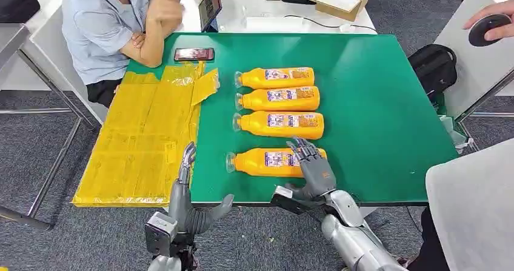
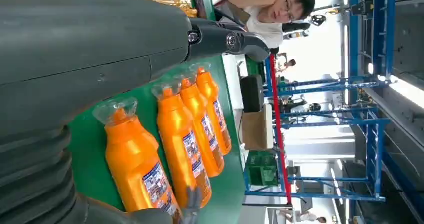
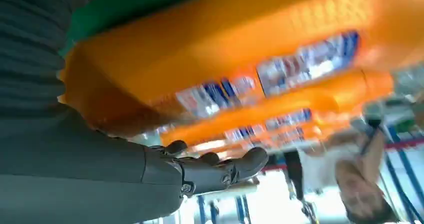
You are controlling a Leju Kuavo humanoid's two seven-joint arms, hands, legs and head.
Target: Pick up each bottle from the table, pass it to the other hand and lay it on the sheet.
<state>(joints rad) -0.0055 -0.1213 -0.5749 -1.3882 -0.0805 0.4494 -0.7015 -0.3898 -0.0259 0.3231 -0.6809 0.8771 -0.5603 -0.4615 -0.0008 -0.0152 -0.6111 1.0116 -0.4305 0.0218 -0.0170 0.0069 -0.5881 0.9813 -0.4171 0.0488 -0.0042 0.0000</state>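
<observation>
Our right hand (image 1: 314, 168) reaches over the nearest bottle (image 1: 267, 161) on the counter (image 1: 376, 101) — fingers spread, gripping nothing; left hand (image 1: 188, 207) waits empty, fingers apart, beside the sheet (image 1: 142, 143) — ready to receive.

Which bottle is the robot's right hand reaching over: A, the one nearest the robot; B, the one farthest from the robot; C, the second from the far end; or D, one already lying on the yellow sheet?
A: the right hand has its fingers spread over the base end of the nearest bottle, while the other three bottles lie untouched beyond it and the yellow sheet holds no bottle.
</observation>
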